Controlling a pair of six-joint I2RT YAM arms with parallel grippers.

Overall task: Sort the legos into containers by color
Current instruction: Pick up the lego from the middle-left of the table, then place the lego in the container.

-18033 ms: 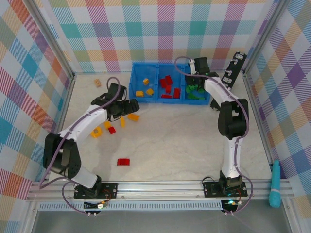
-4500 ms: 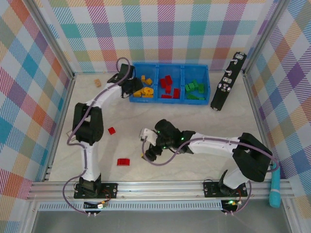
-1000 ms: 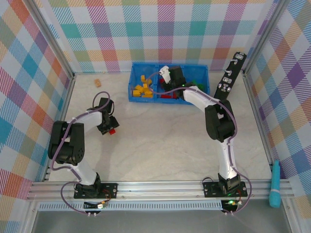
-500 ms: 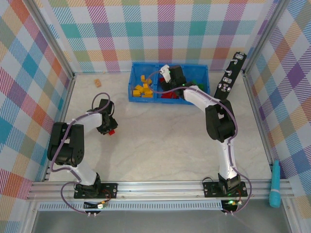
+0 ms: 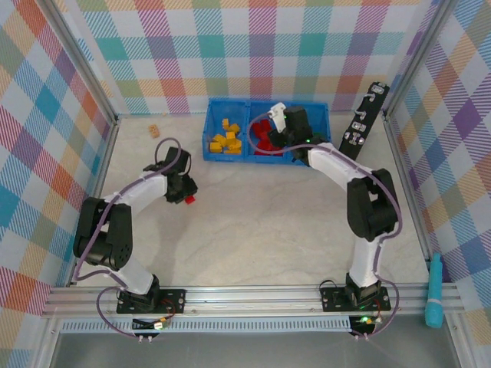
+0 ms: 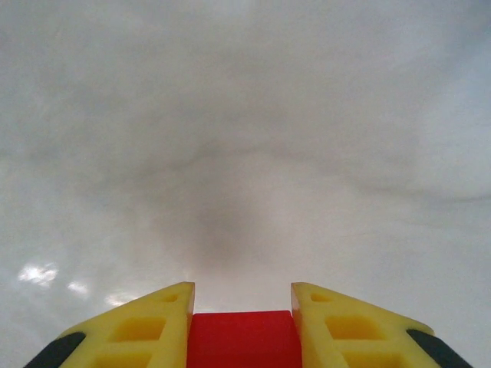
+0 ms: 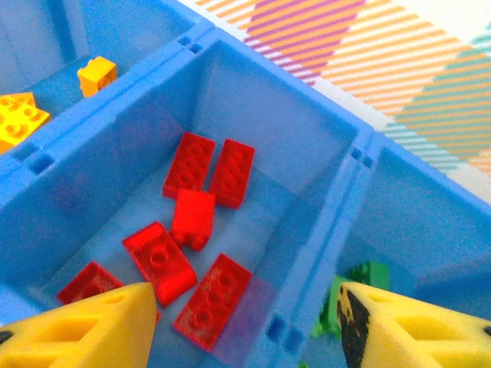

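The red brick (image 6: 242,339) was clamped between the fingers of the left claw (image 6: 242,300), close over the surface (image 5: 268,230). The blue bin (image 5: 209,138) lay ahead and to its right. The right claw (image 7: 245,300) hung spread and empty over its middle compartment (image 7: 253,100), among 6 red pieces. The frame edge cut off the held brick, so I could not tell its long axis.
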